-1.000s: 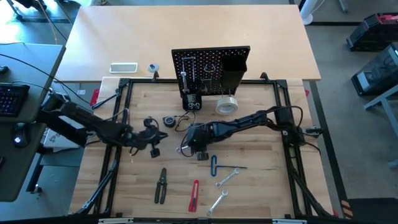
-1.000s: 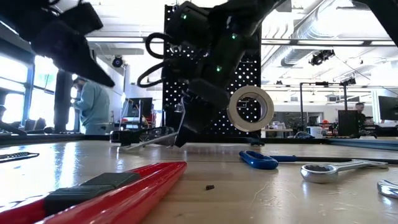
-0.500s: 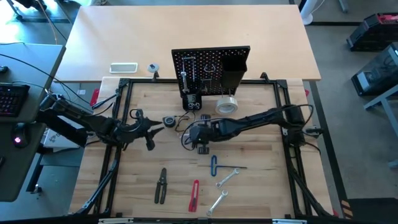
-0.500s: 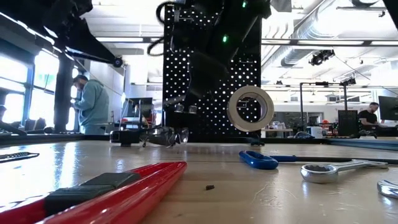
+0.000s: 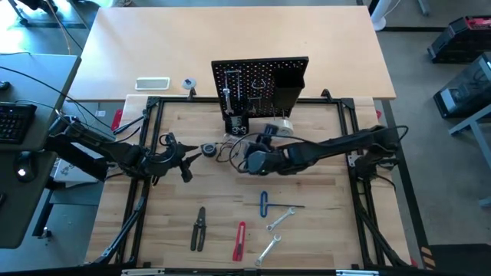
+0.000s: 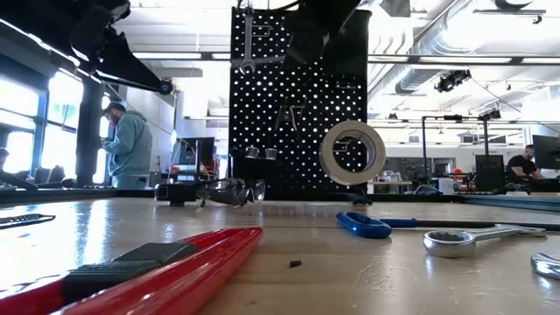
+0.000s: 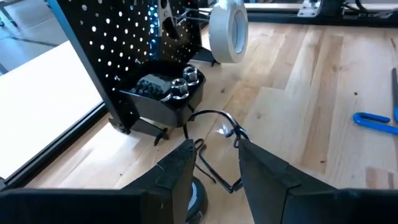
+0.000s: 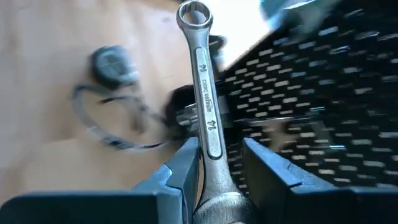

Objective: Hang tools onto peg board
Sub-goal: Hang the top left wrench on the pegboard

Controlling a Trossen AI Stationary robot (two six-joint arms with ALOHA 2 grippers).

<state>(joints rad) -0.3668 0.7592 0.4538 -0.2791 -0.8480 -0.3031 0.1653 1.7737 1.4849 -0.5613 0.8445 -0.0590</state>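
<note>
The black peg board (image 5: 261, 77) stands upright at the table's far middle, with a wrench (image 6: 248, 39) and a pale tape roll (image 6: 352, 152) hanging on its front. My right gripper (image 5: 265, 146) hovers just in front of it, shut on a silver wrench (image 8: 204, 74). My left gripper (image 7: 214, 174) stands open at the left, well above the table, with clear safety glasses (image 7: 217, 140) lying just ahead of its fingers. Black-handled pliers (image 5: 199, 228), a red-handled cutter (image 5: 240, 240), a blue-handled tool (image 5: 263, 203) and two wrenches (image 5: 280, 218) lie near the front edge. My right gripper pinches the wrench's shaft (image 8: 214, 146) between its two fingers, toward the end opposite the ring. The wrench runs on straight ahead of the fingers, its ring end (image 8: 194, 14) farthest out, toward the peg board. It is lifted clear of the table.
A black bin (image 7: 165, 90) holding sockets sits at the board's foot. A small round object (image 5: 207, 148) lies beside the glasses. A white flat device (image 5: 152, 83) rests on the table behind. The black frame (image 5: 146, 130) borders the work area. A person (image 6: 131, 149) stands far back.
My right gripper has risen from the table's middle and gone toward the far edge and the peg board, tipping up, with the wrench lifted along. My left gripper has risen a little and moved slightly toward the far edge, opening wider.
</note>
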